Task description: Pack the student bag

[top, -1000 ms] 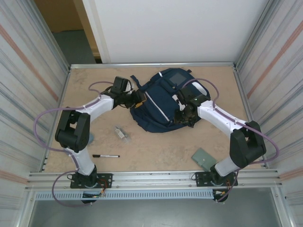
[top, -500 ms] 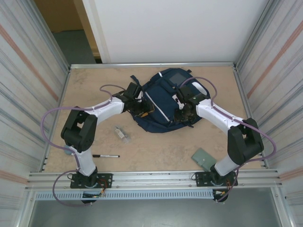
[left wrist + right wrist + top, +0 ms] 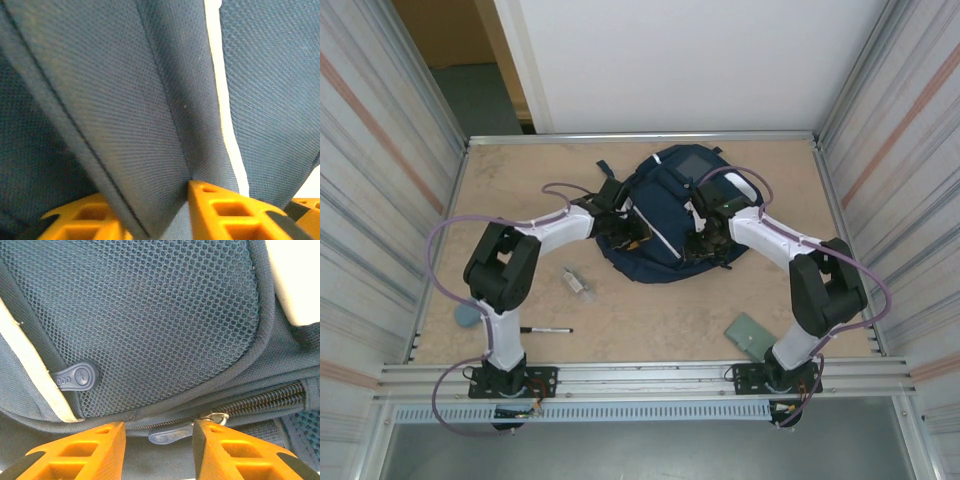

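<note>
Between the left jaws: a fold of the student bag (image 3: 125, 100), navy woven fabric. The jaws are still closing on it, with the orange fingers (image 3: 235, 220) on both sides of the fold. Just right of the fold, a white stripe (image 3: 222, 100) runs away from the jaws.

Between the right jaws: a grey-blue zipper pull (image 3: 170, 435) lies in the gap. The jaws stand apart and do not squeeze it. Just past them are the zipper teeth (image 3: 265, 399), then a navy mesh panel (image 3: 150, 315). A second pull tab (image 3: 75, 377) sits beyond the left-hand finger, beside another white band (image 3: 35, 365).

From above, the bag (image 3: 665, 215) lies on the tabletop (image 3: 520, 190) between the two sets of jaws, with the left arm (image 3: 560, 225) at its left edge and the right arm (image 3: 760, 232) at its right.

Behind the left jaws, toward the bases and well apart from the bag: a small pale object (image 3: 577, 281), a black marker (image 3: 544, 329) and a bluish round thing (image 3: 467, 316), partly hidden. Behind the right jaws, near that base: a grey-green flat card (image 3: 750, 335).
</note>
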### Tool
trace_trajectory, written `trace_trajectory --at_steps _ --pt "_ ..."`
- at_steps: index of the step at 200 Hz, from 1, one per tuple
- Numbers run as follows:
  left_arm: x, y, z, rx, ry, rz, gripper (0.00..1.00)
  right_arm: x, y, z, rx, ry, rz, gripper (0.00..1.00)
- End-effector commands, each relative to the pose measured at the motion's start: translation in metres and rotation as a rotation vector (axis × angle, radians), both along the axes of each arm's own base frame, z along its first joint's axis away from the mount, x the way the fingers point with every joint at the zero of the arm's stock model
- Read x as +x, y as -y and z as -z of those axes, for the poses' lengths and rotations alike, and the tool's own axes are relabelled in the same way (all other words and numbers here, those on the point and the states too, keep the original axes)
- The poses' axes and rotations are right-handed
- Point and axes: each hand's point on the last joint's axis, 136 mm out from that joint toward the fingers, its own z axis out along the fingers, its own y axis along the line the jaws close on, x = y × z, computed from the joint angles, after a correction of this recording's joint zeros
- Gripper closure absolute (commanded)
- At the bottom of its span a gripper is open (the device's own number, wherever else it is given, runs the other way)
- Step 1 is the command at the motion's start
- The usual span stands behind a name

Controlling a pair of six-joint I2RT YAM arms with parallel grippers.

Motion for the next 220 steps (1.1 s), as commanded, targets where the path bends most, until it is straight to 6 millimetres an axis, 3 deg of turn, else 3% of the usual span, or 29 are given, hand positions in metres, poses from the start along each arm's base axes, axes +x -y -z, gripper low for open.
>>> trace_trajectory --at_steps 1,33,54,94,118,185,220 --pt "0.012 0.003 0.0 0.02 0.027 -0.004 0.81 -0.005 -0.001 0.012 -0.044 0.0 -0.016 0.6" --pt "0.015 0.004 -0.009 0.034 0.048 0.02 1.0 -0.008 0.01 0.019 -0.109 0.035 0.062 0.57" --pt "0.014 0.007 -0.027 -0.005 0.061 0.02 1.0 -0.014 0.013 0.013 -0.132 0.056 0.067 0.56" --pt "0.019 0.011 -0.079 -0.109 0.115 -0.002 1.0 -0.018 0.021 -0.009 -0.149 0.135 0.048 0.53" --pt "0.023 0.018 -0.104 -0.185 0.134 -0.012 1.0 -0.02 0.019 -0.01 -0.141 0.142 0.039 0.53" --pt "0.034 0.028 -0.151 -0.287 0.182 -0.042 1.0 -0.02 0.007 -0.004 -0.138 0.154 0.042 0.52" --pt "0.037 0.033 -0.169 -0.346 0.191 -0.057 1.0 -0.009 0.009 -0.006 -0.147 0.198 0.063 0.51"
